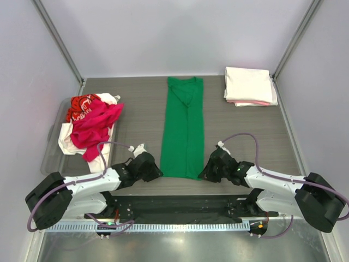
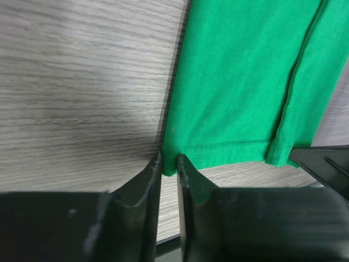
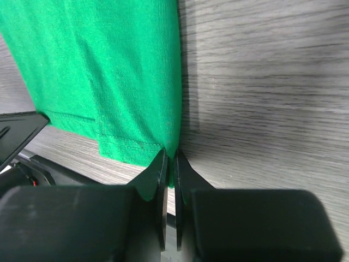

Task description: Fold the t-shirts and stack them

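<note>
A bright green t-shirt (image 1: pixel 184 128) lies flat in the middle of the table, folded lengthwise into a long strip, collar at the far end. My left gripper (image 1: pixel 155 170) is at its near left hem corner, and the left wrist view shows the jaws of this gripper (image 2: pixel 169 162) closing on that corner of the green t-shirt (image 2: pixel 240 82). My right gripper (image 1: pixel 204 173) is at the near right corner, with its jaws (image 3: pixel 169 159) shut on the hem of the green t-shirt (image 3: pixel 103 71). Crumpled magenta-red, red printed and white t-shirts (image 1: pixel 92 124) lie at the left.
A clear plastic bin (image 1: pixel 53 143) at the table's left edge holds the crumpled shirts. A folded stack of cream-white and pink shirts (image 1: pixel 249 85) sits at the far right corner. Metal frame posts (image 1: pixel 59 39) rise at both back corners.
</note>
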You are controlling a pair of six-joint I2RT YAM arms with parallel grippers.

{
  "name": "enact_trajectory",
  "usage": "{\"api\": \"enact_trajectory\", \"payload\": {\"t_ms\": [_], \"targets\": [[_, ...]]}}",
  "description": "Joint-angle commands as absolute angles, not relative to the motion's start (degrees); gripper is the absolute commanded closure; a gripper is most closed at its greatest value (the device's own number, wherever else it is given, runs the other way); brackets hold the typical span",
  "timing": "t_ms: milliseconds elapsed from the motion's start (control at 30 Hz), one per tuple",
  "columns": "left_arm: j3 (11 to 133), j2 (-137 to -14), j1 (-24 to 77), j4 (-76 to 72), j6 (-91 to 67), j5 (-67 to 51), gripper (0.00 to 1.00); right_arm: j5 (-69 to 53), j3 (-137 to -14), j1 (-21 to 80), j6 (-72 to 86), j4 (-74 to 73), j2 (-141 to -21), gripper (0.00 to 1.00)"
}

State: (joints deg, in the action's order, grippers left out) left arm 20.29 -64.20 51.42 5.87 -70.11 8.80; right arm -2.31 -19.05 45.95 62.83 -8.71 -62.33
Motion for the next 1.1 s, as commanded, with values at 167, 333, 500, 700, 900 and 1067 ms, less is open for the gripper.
{"api": "enact_trajectory", "payload": {"t_ms": [167,333,500,700,900,1067], "targets": [[19.6,-65.7,52.4,6.4,-70.0,8.5,1.0,-2.2,-18.0,46.3,61.5,-12.4,-59.4,0.99],[19.7,-62.6,54.3,8.2,-72.4,6.4,1.0,-3.8,-18.3,46.3,61.8,-15.7,-57.2,0.99],[23.4,-56.0,59.7,17.0,-76.5,8.0,1.0,-4.3,-21.1,47.1,63.5,-24.5,-51.7,0.99],[33.1,-53.3,60.8,29.9,-72.7,14.0,1.0,3.2,-32.4,47.1,61.3,-35.1,-46.8,0.99],[49.6,-59.8,59.2,41.3,-63.8,22.1,0.99,11.1,-46.8,45.5,53.4,-39.5,-57.1,0.99],[57.6,-66.6,50.6,40.4,-56.9,18.7,0.99,12.0,-55.4,39.7,46.5,-40.2,-66.1,0.99]]}}
